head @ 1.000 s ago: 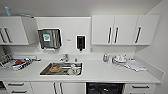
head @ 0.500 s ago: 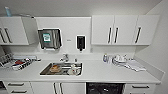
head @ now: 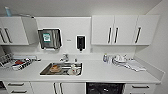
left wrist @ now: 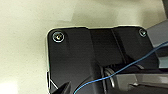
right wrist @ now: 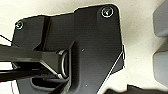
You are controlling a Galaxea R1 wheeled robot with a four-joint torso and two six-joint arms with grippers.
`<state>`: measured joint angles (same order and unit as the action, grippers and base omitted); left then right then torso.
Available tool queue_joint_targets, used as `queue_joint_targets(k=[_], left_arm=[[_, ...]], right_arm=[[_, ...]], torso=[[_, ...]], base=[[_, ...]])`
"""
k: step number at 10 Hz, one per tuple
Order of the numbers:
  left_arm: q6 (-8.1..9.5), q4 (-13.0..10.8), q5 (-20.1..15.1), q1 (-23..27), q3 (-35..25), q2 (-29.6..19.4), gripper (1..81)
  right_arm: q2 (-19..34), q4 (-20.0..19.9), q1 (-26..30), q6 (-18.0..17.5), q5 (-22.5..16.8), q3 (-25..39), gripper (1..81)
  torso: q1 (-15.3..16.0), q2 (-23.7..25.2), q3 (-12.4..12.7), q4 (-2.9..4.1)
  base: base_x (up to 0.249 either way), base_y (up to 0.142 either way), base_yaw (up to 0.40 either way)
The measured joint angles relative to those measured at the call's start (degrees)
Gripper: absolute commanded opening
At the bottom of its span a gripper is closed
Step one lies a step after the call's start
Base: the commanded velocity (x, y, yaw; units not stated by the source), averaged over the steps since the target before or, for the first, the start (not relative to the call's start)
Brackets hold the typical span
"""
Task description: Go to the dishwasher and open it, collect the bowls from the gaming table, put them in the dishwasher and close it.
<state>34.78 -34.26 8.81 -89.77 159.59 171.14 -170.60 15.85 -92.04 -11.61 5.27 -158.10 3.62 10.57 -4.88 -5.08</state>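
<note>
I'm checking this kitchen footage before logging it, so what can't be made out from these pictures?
- Dishwasher: head view, cut off by the lower edge; handle and door state unclear.
- Sink contents: head view, too blurred to identify.
- Items on the counter by the right wall: head view, blurred.
- Both grippers: wrist views, the robot's dark plate hides them, so open or shut is unknown.

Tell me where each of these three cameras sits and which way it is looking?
Head view: high on the robot, facing a kitchen wall: sink, white counter, dishwasher below.
Left wrist view: on the left arm, looking down at pale floor past the robot's dark plate.
Right wrist view: likewise, over pale floor.
Both wrist views share that floor.
</note>
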Motion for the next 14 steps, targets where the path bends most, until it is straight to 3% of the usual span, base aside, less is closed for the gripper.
queue_joint_targets(k=[2,4,5,6,10,12,14], left_arm=[[0.05,0.00,-5.62,-0.16,-0.05,1.85,81.1],[-1.11,0.13,-6.36,0.02,-0.38,2.21,81.1],[-3.61,1.24,-7.13,0.27,-0.05,1.82,81.1],[-7.85,3.97,-8.02,0.55,0.11,1.35,81.1],[-26.05,19.82,-7.69,0.72,-0.24,1.05,81.1],[-31.70,26.60,-7.28,1.00,-0.57,1.07,81.1],[-32.06,28.06,-7.17,1.49,-0.29,2.06,81.1]], right_arm=[[0.59,-0.09,1.24,0.11,-2.27,1.12,81.1],[0.67,-0.06,2.07,0.28,-2.68,1.26,81.1],[0.55,-0.04,2.01,0.41,-2.84,1.26,81.1],[0.50,0.00,1.74,0.50,-3.01,1.26,81.1],[0.45,0.00,1.72,0.63,-3.21,1.26,81.1],[-0.29,0.02,1.69,0.63,-3.32,1.07,81.1],[-0.49,0.00,1.69,0.61,-3.32,0.96,81.1]], torso=[[0.00,0.00,0.00,0.00],[0.00,0.00,0.00,0.00],[0.00,0.00,0.00,0.00],[0.00,0.00,0.00,0.00],[0.00,0.00,0.00,0.00],[0.00,0.00,0.00,0.00],[0.00,0.00,0.00,0.00]], base=[[0.000,0.000,0.000],[0.000,0.000,0.000],[0.000,0.000,0.000],[0.000,0.000,0.000],[0.000,0.000,0.000],[0.000,0.000,0.000],[0.000,0.000,0.000]])
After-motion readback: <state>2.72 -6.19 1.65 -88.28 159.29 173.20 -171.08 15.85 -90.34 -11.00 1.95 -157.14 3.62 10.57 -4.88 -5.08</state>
